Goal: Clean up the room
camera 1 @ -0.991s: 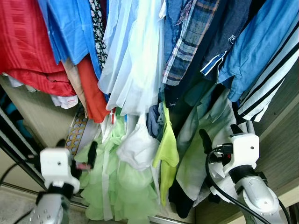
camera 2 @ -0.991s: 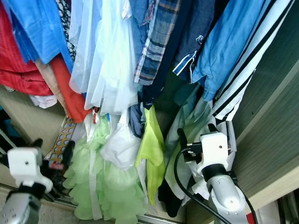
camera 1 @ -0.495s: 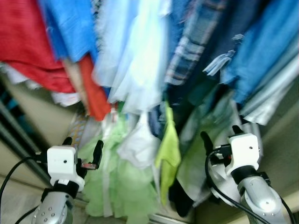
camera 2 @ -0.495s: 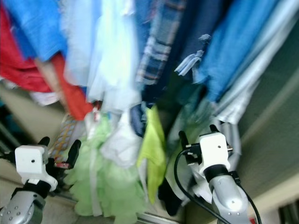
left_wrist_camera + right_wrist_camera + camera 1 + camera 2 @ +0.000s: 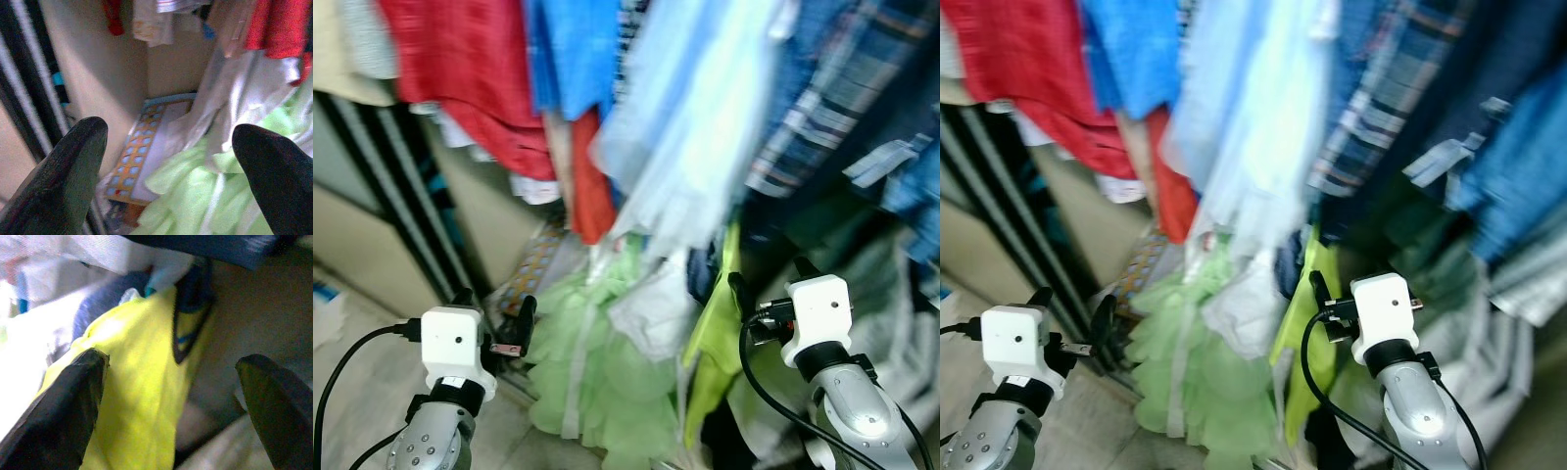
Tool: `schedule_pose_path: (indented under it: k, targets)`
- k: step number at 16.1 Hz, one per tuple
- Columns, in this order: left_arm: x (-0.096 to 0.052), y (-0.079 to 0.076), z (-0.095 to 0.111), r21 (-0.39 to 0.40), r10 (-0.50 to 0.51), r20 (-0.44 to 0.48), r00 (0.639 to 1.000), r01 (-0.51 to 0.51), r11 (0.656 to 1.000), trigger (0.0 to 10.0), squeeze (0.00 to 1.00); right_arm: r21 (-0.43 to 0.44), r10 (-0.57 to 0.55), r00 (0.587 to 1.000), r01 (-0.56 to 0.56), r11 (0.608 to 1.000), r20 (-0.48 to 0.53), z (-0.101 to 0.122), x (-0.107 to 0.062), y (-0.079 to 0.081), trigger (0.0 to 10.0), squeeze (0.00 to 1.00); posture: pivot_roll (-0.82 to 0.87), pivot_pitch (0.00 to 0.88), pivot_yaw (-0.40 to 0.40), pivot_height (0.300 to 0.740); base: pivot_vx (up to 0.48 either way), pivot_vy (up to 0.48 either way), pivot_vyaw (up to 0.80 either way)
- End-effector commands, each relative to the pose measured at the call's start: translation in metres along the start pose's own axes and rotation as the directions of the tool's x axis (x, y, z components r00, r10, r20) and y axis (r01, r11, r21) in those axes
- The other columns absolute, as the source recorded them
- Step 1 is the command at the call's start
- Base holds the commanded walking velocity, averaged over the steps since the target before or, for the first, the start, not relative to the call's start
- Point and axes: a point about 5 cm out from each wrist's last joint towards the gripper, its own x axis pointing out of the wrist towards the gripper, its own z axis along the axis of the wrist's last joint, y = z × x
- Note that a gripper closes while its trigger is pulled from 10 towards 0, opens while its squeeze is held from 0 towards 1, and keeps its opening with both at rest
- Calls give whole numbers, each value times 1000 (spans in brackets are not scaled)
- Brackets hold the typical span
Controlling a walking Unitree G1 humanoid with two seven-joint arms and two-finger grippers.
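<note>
Before the robot: an open wardrobe, its hanging clothes blurred in both eye views.
Left gripper point(image 5: 494, 318): raised low on the left, fingers spread wide, nothing between them. Its wrist view looks past the two black fingers point(image 5: 63, 171) at the wardrobe's bottom corner.
Right gripper point(image 5: 766, 289): raised on the right, close to the clothes, fingers parted wide and holding nothing.
Yellow-green garment point(image 5: 713, 338): hangs just left of the right gripper; in the right wrist view point(image 5: 142, 377) it lies ahead of the open fingers, nearer one finger than the other. Whether it touches that finger cannot be told.
Pale green ruffled dress point(image 5: 592, 372): hangs low between the two grippers, just right of the left gripper's fingers, apart from them.
Patterned flat item point(image 5: 142, 152): leans in the wardrobe's lower corner, beyond the left gripper, partly behind the green dress.
Red garment point(image 5: 480, 78): hangs high on the left.
Light blue sheer garment point(image 5: 690, 137): hangs in the middle, above the green dress.
Plaid shirt point(image 5: 832, 108): hangs high on the right, above the right gripper.
</note>
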Motion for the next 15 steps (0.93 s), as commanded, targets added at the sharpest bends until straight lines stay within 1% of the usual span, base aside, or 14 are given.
schedule_pose_path:
  k: [1,4,6,8,15]
  targets:
    - [2,1,3,20,-1,12,1000,1,1000,10000,0,-7,15,1000,-14,1000,16,4,1,0,10000,0,-56,45,-57,740,0,0,800]
    - [5,5,8,14,40,35,999,-40,999,10000,0,-7,10,1000,-10,1000,23,6,3,-1,10000,0,-53,55,-59,740,0,0,800]
    - [5,4,7,19,45,31,998,-46,999,10000,0,-11,24,999,-24,1000,30,7,5,1,10000,0,-51,57,-59,740,0,0,800]
    - [6,3,6,-8,45,18,999,-45,999,10000,0,-10,29,999,-29,1000,31,7,6,2,10000,0,-51,57,-58,740,0,0,800]
    - [9,3,5,-1,54,16,998,-54,999,10000,0,0,61,998,-61,998,20,4,9,5,10000,0,-50,58,-67,740,0,0,800]
